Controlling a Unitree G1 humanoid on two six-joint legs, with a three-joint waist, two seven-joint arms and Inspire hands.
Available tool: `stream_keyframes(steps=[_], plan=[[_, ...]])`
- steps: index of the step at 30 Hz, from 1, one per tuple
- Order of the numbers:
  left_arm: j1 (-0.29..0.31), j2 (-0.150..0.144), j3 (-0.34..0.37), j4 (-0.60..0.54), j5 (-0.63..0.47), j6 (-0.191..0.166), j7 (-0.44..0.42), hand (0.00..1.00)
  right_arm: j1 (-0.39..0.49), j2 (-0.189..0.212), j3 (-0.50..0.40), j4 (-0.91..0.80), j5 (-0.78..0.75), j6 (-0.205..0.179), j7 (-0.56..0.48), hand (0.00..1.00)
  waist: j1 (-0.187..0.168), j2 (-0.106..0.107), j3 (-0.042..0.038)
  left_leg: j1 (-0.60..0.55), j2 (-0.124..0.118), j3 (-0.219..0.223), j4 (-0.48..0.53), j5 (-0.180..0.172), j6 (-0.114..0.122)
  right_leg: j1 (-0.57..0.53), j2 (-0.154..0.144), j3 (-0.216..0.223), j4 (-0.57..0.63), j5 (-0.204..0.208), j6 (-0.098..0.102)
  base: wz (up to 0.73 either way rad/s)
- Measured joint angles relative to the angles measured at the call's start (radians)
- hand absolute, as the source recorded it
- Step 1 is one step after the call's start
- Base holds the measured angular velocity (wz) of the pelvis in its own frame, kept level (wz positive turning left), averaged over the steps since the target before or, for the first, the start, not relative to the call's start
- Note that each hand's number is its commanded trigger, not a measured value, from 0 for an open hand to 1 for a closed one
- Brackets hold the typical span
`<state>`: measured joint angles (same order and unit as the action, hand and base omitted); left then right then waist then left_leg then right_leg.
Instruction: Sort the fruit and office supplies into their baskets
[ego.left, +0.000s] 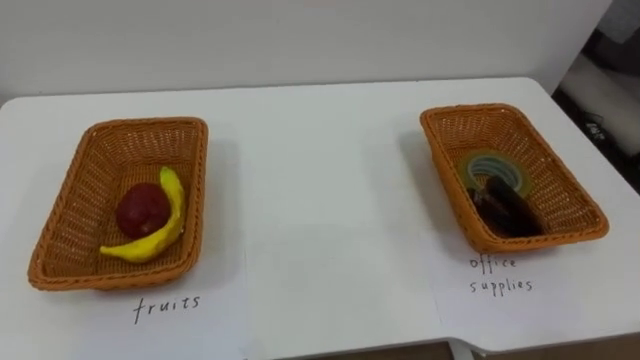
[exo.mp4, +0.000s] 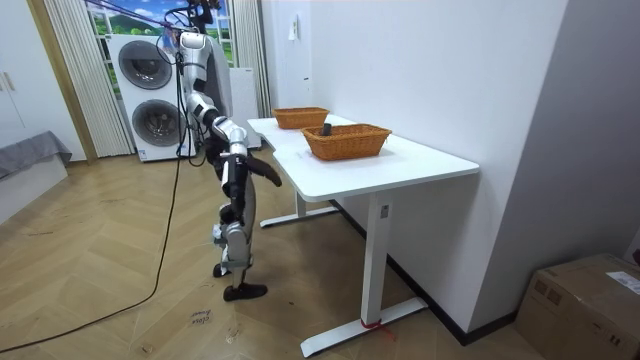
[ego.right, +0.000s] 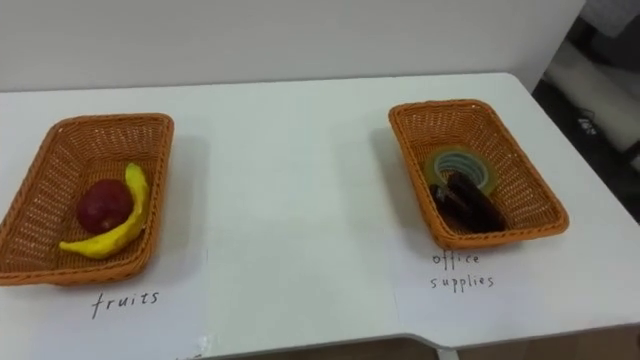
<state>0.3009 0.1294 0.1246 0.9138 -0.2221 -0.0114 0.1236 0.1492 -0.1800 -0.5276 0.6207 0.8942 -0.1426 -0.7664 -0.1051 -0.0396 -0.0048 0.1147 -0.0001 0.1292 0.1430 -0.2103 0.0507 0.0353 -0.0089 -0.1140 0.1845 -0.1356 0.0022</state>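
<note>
Two baskets are seen on the table (ego.left: 320, 200), set well apart at its left and right ends, and a handwritten label is laid in front of each so the sorting can be read at a glance: one label (ego.left: 168, 303) before the fruit basket (ego.left: 145, 125), the other label (ego.left: 500, 272) before the supplies basket (ego.left: 470, 110). In the fruit basket a banana (ego.left: 160, 235) is curled round a red fruit (ego.left: 142, 208), the two touching, both settled toward the near end. In the supplies basket a tape roll (ego.left: 497, 168) is lying flat, and a dark item (ego.left: 510, 210), too dim to be named, is propped against it on the near side. Nothing loose is spotted on the tabletop between the baskets, so the sort is judged done, or as good as done. In the room view the robot is shown standing at the table's long edge, facing the baskets, with its right hand (exo.mp4: 266, 173) carried low by the edge, just above the tabletop's height; whether it is wide, narrow or holding anything cannot be told at that range. A low, withdrawn hand fits a finished job, though that is offered as a reading only.
</note>
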Motion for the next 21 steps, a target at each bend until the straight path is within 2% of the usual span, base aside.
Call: stream_keyframes(steps=[2, 6, 9, 14, 19, 21], plan=[[0.0, 0.0, -0.008, 0.0, 0.0, -0.014, 0.0, 0.0, 0.0, 0.015, 0.013, 0.058, 0.015, -0.014, -0.014, 0.0, 0.002, 0.006, -0.0032, 0.003, 0.0, 0.001, 0.0, 0.0, 0.0, 0.0, 0.0, 0.001, 0.002, -0.002, 0.0, 0.0], [0.001, -0.009, -0.012, 0.001, -0.002, -0.036, -0.001, 0.0, 0.016, 0.053, 0.07, 0.114, 0.014, -0.023, -0.017, 0.0, 0.002, 0.012, -0.0027, 0.003, 0.0, 0.002, -0.007, 0.0, 0.0, -0.002, 0.001, 0.005, 0.004, -0.004, -0.001, 0.0], [0.001, -0.021, -0.016, 0.01, -0.012, -0.041, -0.009, 0.0, 0.02, 0.057, 0.125, 0.171, 0.013, -0.04, 0.0, 0.0, 0.004, 0.018, -0.0001, 0.006, 0.0, 0.002, -0.007, 0.0, 0.0, 0.0, 0.001, 0.007, 0.003, -0.005, 0.0, 0.0], [-0.004, -0.025, -0.054, 0.041, -0.042, -0.045, -0.023, 0.0, 0.018, 0.057, 0.209, 0.271, 0.011, -0.043, 0.033, 0.0, 0.015, 0.026, 0.0025, 0.008, 0.0, 0.004, -0.007, -0.001, -0.001, -0.002, 0.002, 0.012, 0.003, -0.005, 0.0, -0.02], [-0.018, -0.03, -0.062, 0.072, -0.043, -0.049, -0.026, 0.0, 0.026, 0.058, 0.297, 0.322, -0.006, -0.043, 0.08, 0.0, 0.031, 0.037, 0.0037, 0.008, 0.001, 0.005, -0.005, -0.004, -0.002, -0.003, 0.003, 0.011, 0.001, -0.006, -0.001, -0.02], [-0.026, -0.032, -0.069, 0.083, -0.044, -0.055, -0.027, 0.0, 0.026, 0.058, 0.345, 0.333, -0.051, -0.043, 0.133, 0.0, 0.033, 0.039, 0.0038, 0.008, 0.001, 0.005, -0.006, -0.003, -0.002, -0.003, 0.003, 0.011, 0.002, -0.008, -0.001, 0.0]])
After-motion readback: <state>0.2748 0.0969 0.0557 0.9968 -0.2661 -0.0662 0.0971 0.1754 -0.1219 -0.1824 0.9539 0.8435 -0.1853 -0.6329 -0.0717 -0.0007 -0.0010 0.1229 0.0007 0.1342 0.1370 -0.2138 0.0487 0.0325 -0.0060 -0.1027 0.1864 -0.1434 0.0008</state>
